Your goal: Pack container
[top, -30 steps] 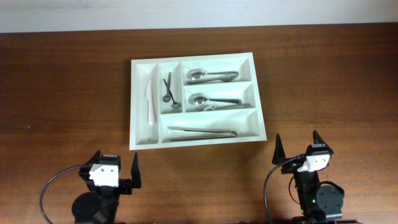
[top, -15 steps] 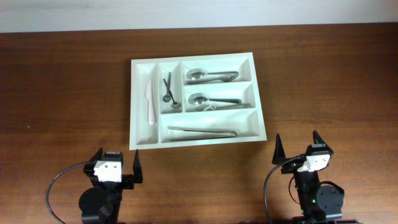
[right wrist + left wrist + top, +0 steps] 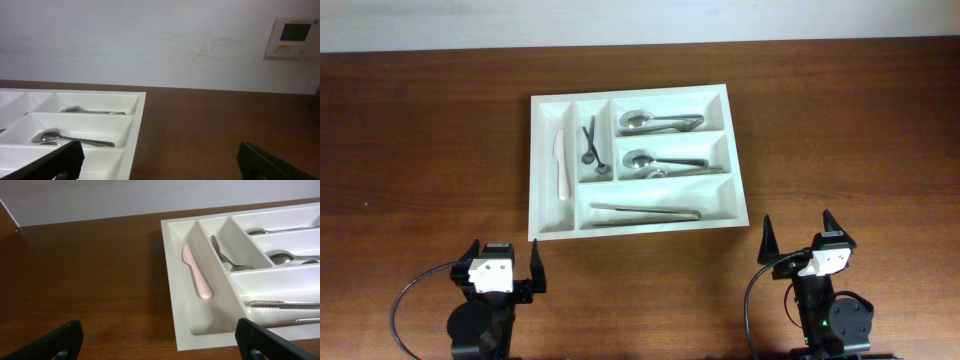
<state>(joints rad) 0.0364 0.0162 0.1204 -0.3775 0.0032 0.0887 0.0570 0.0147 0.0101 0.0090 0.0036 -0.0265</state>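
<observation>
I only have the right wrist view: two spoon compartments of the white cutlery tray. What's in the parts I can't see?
Observer: The tray has a narrow compartment at its far left, holding one pale pink knife.
Operator: And the narrow one beside it?
Observer: It holds small dark spoons, lying crossed. I can't tell the exact count.
Operator: And the long compartment nearest the arms?
Observer: Metal tongs lie lengthwise in it.

A plain room, seemingly a robotics lab or office: a dark wood tabletop (image 3: 420, 150) against a bare white wall (image 3: 150, 40), a wall-mounted control panel (image 3: 292, 37) with a small screen, a cabled left arm (image 3: 485, 300) and right arm (image 3: 820, 300).
</observation>
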